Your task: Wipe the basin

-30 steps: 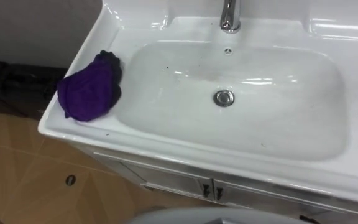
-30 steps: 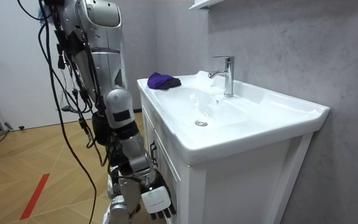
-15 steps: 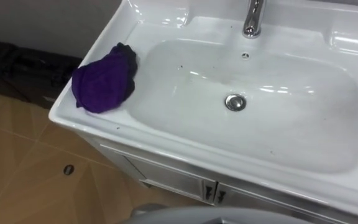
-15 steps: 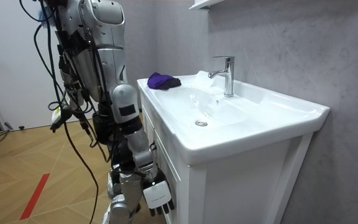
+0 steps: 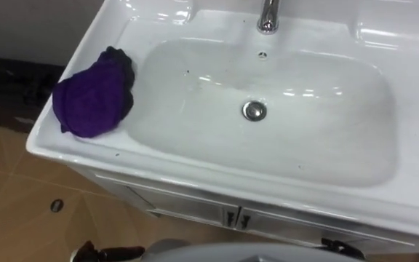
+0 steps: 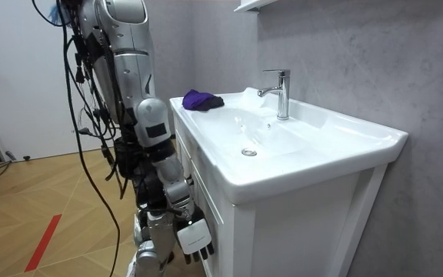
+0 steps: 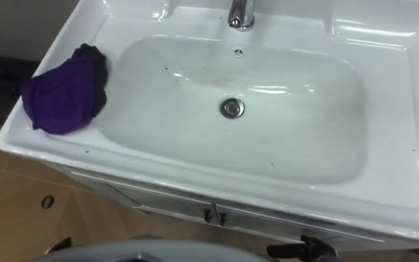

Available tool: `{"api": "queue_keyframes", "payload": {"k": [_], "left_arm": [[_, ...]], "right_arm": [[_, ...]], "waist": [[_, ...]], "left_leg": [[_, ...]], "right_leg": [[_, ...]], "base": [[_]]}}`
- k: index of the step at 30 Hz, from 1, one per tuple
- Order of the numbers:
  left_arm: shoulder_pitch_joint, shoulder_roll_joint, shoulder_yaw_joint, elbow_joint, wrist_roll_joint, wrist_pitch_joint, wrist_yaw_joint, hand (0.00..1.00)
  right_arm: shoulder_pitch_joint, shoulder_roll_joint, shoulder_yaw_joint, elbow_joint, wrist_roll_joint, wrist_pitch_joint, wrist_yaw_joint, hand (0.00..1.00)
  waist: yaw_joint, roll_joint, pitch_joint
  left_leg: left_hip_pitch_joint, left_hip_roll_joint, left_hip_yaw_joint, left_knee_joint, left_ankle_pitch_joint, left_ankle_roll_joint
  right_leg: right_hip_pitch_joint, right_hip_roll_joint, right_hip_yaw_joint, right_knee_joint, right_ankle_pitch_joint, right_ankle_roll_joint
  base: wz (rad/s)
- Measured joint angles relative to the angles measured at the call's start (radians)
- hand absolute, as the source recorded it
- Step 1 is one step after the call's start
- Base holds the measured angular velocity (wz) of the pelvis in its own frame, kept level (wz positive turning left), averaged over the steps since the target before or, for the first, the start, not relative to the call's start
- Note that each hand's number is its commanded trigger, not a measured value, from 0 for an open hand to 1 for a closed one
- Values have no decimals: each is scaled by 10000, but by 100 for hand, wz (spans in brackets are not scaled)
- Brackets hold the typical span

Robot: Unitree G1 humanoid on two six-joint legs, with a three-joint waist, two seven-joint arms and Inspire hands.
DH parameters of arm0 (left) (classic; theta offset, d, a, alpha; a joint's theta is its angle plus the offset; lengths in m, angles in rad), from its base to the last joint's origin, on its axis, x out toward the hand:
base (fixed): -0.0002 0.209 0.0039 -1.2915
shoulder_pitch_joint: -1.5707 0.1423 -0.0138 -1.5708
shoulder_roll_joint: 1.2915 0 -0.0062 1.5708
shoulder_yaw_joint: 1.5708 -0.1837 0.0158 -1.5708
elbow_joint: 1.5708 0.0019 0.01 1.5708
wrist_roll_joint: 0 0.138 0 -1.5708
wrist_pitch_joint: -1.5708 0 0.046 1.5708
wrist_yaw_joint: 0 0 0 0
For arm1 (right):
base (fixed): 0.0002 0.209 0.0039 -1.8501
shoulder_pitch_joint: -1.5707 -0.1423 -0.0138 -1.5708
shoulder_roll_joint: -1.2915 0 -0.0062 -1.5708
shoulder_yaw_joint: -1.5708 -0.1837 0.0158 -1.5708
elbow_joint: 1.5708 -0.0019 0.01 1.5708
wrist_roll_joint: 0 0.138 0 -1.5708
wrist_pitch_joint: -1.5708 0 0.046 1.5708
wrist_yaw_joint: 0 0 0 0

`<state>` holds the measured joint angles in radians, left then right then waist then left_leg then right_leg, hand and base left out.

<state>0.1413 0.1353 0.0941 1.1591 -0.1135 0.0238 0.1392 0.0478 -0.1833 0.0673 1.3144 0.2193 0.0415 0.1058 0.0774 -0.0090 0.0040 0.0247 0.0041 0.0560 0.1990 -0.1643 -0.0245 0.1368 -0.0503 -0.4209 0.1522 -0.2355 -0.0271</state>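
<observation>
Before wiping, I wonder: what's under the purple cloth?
The purple cloth lies on the left ledge of the basin; whatever sits directly beneath it is covered.

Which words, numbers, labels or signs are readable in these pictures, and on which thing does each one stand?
None can be read.
The basin, tap, cloth and cabinet bear no visible words, numbers or signs.
The white tag on the right hand is too small to tell whether it carries print.
</observation>
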Motion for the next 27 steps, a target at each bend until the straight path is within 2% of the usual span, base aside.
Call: {"api": "queue_keyframes", "payload": {"k": [5,7,16,22,25,27], "left_arm": [[-71,-97,0,-4,331,96,-417,0],[-31,-81,10,0,371,126,-489,0],[86,9,26,4,362,128,-648,0],[110,89,27,4,361,208,-738,0],[95,95,22,12,361,218,-760,0],[95,95,23,16,361,235,-762,0]], "right_arm": [[-40,38,93,-7,1,18,85,0],[-37,60,87,15,-7,27,87,0],[-32,162,93,-46,-74,39,133,0],[-35,171,114,-97,-77,172,190,0],[-52,159,107,-99,-80,247,191,0],[-57,158,107,-98,-81,251,192,0]], "waist": [[-98,-127,-7],[-156,-145,3],[-160,-268,27],[-165,-264,49],[-179,-243,26],[-179,-191,-40]], "left_leg": [[78,3,130,-216,0,0],[217,15,269,-381,0,0],[207,-17,335,-271,-55,92],[166,-23,384,-78,-99,155],[71,-24,399,13,-114,180],[35,-24,412,22,-115,182]], "right_leg": [[36,-6,82,0,1,6],[66,-5,108,12,10,22],[28,-31,350,-5,43,101],[11,-71,393,15,65,145],[-35,-85,362,33,91,148],[-72,-91,348,47,111,149]], "base": [[-5],[0],[-2],[-2],[0],[0]]}}
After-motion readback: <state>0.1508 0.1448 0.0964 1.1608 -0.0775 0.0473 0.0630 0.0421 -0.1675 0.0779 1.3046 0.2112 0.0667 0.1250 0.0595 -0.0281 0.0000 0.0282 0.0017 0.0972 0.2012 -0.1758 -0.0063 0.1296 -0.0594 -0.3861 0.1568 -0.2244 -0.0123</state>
